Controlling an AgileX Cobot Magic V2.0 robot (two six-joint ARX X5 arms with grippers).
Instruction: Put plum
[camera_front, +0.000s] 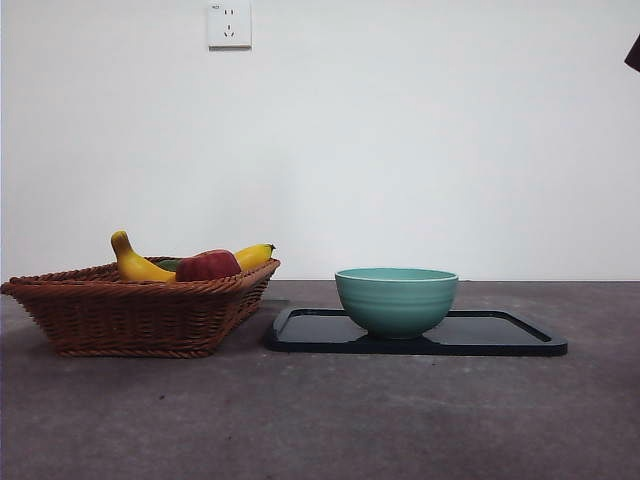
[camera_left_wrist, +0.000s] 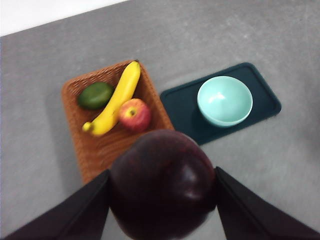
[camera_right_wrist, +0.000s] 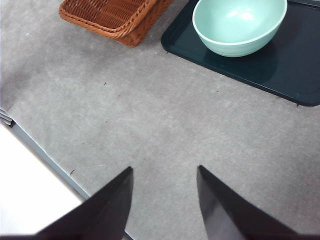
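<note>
Front view: wicker basket holds a banana and a red apple; beside it a green bowl stands on a black tray. No plum visible; one dark arm tip at the top corner.

Left wrist view: left gripper jaws clenched on the plum, carried high above the bench with basket and bowl beyond the jaws, likely for transport. An avocado lies in the basket.

Right wrist view: right gripper jaws released, empty, waiting over bare bench.
</note>
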